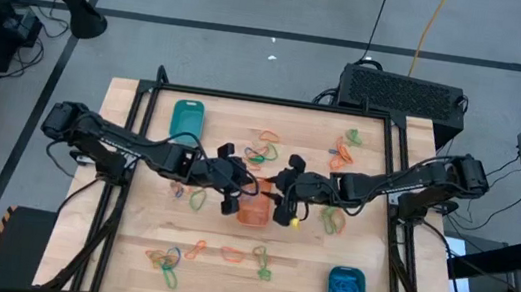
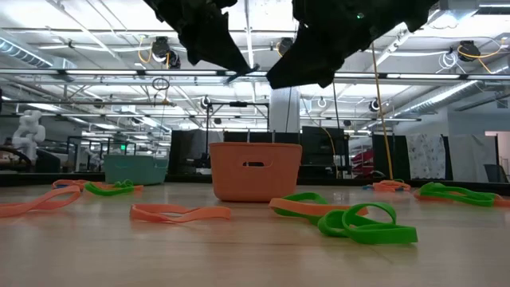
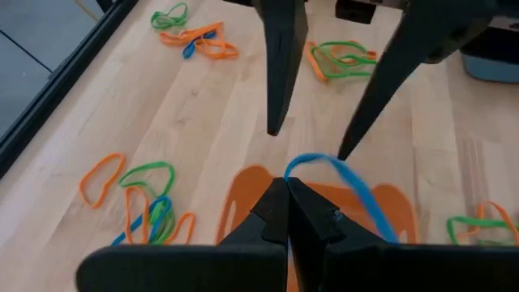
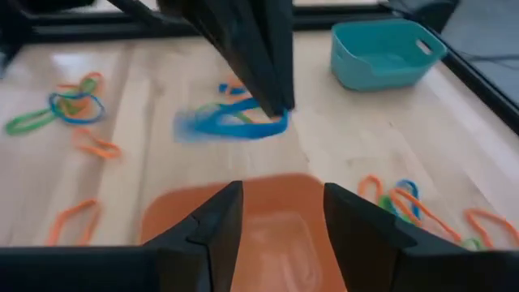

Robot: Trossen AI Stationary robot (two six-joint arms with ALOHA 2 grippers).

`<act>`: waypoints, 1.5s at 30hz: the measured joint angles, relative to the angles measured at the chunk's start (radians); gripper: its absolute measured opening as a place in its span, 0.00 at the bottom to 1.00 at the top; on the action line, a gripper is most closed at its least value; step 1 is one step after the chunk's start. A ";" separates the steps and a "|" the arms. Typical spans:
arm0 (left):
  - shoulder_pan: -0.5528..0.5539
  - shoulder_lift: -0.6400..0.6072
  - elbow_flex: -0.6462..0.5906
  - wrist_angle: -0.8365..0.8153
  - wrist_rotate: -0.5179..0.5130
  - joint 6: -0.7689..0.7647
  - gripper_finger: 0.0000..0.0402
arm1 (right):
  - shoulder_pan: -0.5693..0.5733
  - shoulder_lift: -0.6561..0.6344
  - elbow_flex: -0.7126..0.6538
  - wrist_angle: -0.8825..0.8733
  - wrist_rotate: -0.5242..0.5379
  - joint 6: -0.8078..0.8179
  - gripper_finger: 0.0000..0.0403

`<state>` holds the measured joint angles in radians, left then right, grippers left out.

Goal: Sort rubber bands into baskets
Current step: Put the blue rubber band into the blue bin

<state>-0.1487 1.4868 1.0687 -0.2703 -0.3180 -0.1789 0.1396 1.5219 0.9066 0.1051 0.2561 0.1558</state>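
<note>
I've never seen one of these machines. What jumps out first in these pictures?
Two dark arms meet nose to nose over the orange basket at the table's middle. The left gripper is shut on a blue rubber band, while the right gripper faces it, open and empty. Orange, green and blue rubber bands lie scattered over the wooden table.

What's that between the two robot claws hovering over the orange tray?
A blue rubber band, pinched in the left end effector. It hangs above the orange basket, facing the open right end effector. The wrist views show it best.
</note>
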 joint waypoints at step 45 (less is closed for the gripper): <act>-0.011 0.073 0.001 0.131 0.029 0.030 0.00 | -0.004 0.000 0.000 0.012 -0.043 -0.025 0.24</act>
<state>-0.1596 1.5600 1.0695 -0.1394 -0.2893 -0.1493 0.1351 1.5219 0.9070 0.1167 0.2128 0.1304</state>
